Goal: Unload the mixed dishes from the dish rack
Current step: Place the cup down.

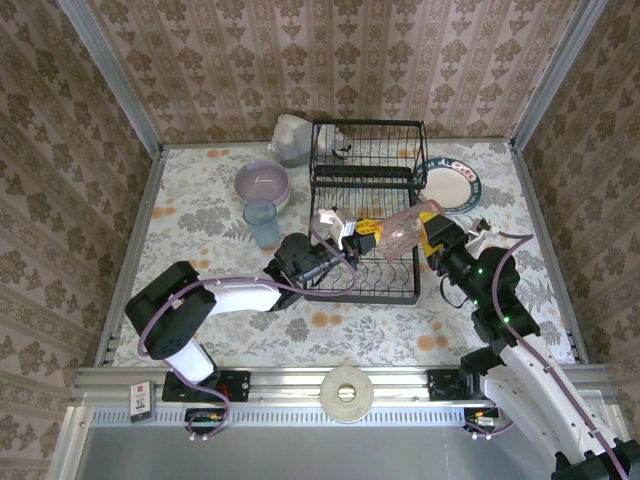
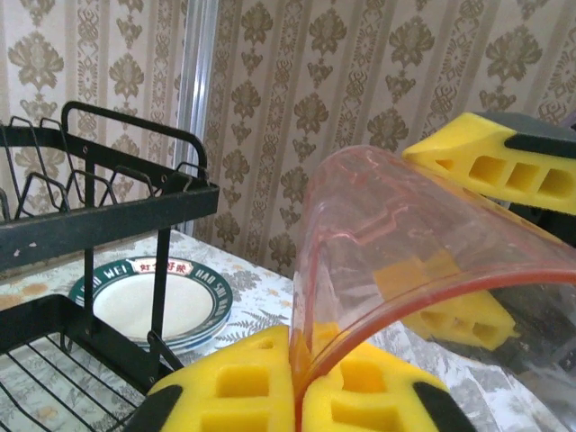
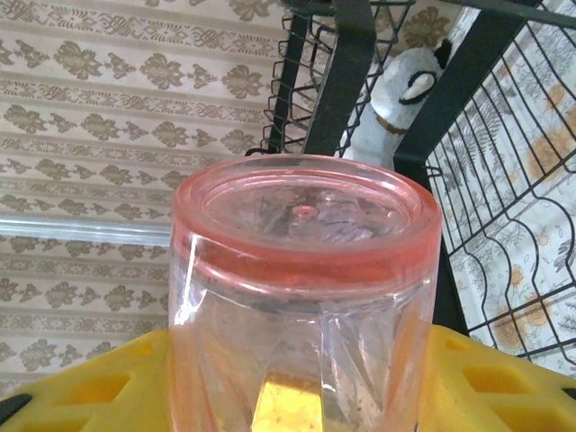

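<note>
I am pinching the pink tumbler [image 2: 396, 234] by the thin wall at its open rim with my left jaws. The two yellow pads [image 2: 234, 387] are pressing nearly together, with only the clear plastic between them. My right jaws are standing partly open and gripping the same tumbler across its body, a yellow finger [image 3: 90, 387] lying on either side and the thick base facing that wrist's camera. So both of my jaws are holding the tumbler at once, and it is hanging tilted between them over the right front part of the black wire dish rack [image 1: 366, 182]. I cannot tell whether it is touching the wires. A white plate with a dark patterned rim [image 1: 448, 185] is lying on the tabletop just right of the rack. A lavender bowl [image 1: 262, 182] and a grey-blue tumbler [image 1: 262, 222] are sitting on the rack's left.
</note>
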